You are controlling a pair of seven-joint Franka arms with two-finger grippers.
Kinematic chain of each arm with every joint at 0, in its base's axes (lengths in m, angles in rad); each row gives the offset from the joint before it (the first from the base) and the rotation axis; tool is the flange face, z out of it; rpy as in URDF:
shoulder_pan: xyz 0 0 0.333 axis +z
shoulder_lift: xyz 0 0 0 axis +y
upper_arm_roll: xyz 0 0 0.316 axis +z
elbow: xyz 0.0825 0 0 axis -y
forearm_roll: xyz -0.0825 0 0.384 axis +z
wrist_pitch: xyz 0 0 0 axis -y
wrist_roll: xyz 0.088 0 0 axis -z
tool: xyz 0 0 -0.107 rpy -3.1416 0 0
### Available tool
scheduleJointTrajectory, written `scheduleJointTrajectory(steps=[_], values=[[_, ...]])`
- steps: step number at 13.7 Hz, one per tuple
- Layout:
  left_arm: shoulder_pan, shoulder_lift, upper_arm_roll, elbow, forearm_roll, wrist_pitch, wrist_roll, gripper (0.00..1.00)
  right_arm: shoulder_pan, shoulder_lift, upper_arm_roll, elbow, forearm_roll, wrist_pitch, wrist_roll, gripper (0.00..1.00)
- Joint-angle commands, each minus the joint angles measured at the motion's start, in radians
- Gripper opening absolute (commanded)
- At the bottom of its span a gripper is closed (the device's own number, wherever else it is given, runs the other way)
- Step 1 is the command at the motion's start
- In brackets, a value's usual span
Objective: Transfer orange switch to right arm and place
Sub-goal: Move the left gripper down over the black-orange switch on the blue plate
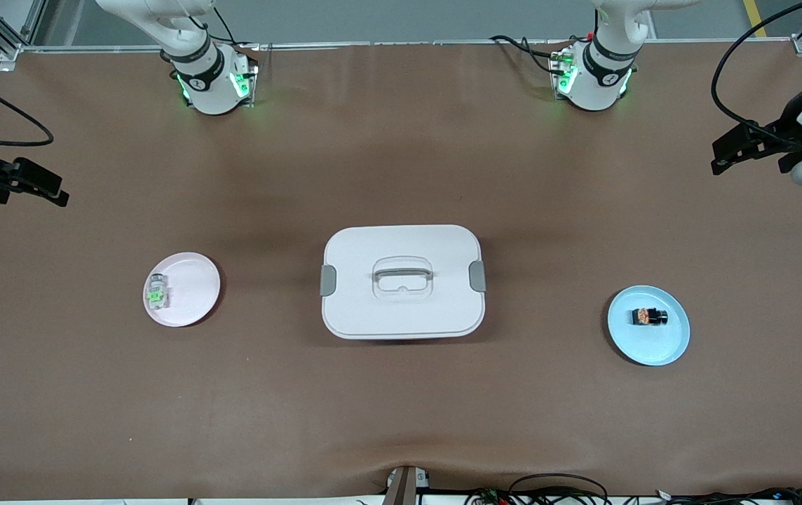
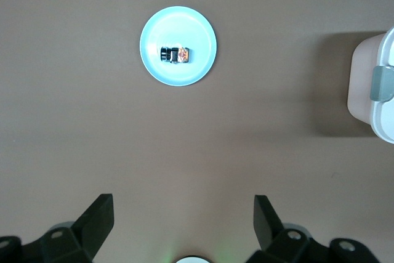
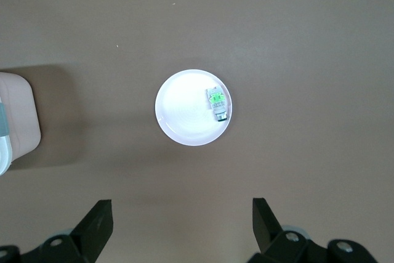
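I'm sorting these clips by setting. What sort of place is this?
Probably a robotics lab or test bench, not a home. Two arm bases are bolted along a table under a brown cover, loose cables run along its edge, and only a white box and two small plates are laid out.

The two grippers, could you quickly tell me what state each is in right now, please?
Left gripper: open, holding nothing, high over the table.
Right gripper: open, holding nothing, high over the table.

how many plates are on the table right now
2: a pink plate toward the right arm's end holding a whitish green-marked piece, and a blue plate toward the left arm's end holding the orange switch.
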Motion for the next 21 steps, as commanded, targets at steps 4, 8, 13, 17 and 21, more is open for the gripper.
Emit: scheduleJointTrajectory(steps=[4, 8, 13, 17, 21], values=[[0.010, 0.032, 0.002, 0.024, 0.020, -0.014, 0.016, 1.00, -0.017, -0.012, 0.015, 0.002, 0.015, 0.001, -0.008, 1.00], [0.064, 0.139, 0.002, 0.014, 0.018, 0.089, 0.016, 1.00, -0.017, -0.012, 0.015, 0.002, 0.015, -0.001, -0.008, 1.00], [0.076, 0.256, 0.003, -0.072, 0.020, 0.299, 0.013, 1.00, -0.019, -0.012, 0.014, 0.002, 0.015, -0.001, -0.008, 1.00], [0.078, 0.293, 0.002, -0.217, 0.029, 0.516, 0.024, 1.00, -0.024, -0.012, 0.012, 0.000, 0.016, -0.001, -0.008, 1.00], [0.078, 0.337, 0.000, -0.356, 0.110, 0.753, 0.042, 1.00, -0.020, -0.010, 0.014, 0.002, 0.019, 0.007, -0.007, 1.00]])
